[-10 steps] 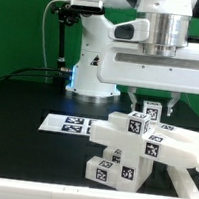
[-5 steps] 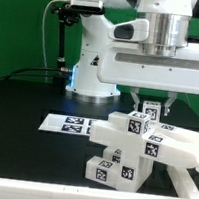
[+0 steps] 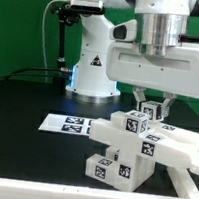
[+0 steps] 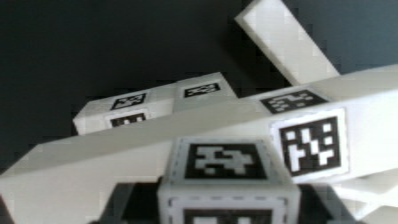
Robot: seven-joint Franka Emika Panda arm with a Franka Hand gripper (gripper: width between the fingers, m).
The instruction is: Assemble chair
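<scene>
The chair point(image 3: 142, 148) sits on the black table point(image 3: 27, 99), half built, toward the exterior view's right. It is a pile of chunky white blocks with black-and-white square tags. The robot's gripper point(image 3: 150, 106) hangs right over the top block point(image 3: 137, 124). Its two fingers point(image 3: 138, 96) come down on both sides of that small block and seem to hold it, partly closed. Just behind the chair, the marker board point(image 3: 69, 125) lies flat. The big white arm point(image 3: 94, 46) stands at the back.

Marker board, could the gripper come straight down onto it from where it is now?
Probably not: the gripper sits over the chair parts, and the marker board lies off to the exterior view's left.
</scene>
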